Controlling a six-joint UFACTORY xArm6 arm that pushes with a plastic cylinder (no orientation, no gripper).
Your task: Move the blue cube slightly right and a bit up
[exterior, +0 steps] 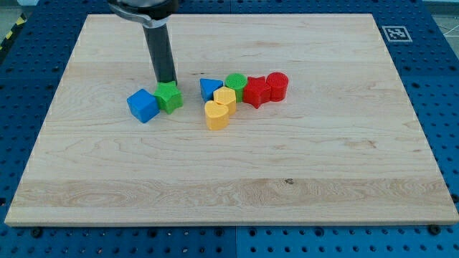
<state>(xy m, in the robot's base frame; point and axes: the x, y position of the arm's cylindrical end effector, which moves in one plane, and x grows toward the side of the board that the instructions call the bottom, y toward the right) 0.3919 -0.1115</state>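
The blue cube (143, 105) sits on the wooden board (229, 165) left of centre. A green star-shaped block (170, 97) touches its right side. My tip (166, 82) is at the end of the dark rod that comes down from the view's top. It stands just above the green block's top edge and up and to the right of the blue cube, apart from the cube.
A cluster lies to the right: a blue triangular block (209, 89), a green cylinder (235, 83), two yellow blocks (225, 98) (216, 114), a red star-like block (254, 92) and a red cylinder (277, 85). A fiducial marker (394, 33) sits at the board's top right corner.
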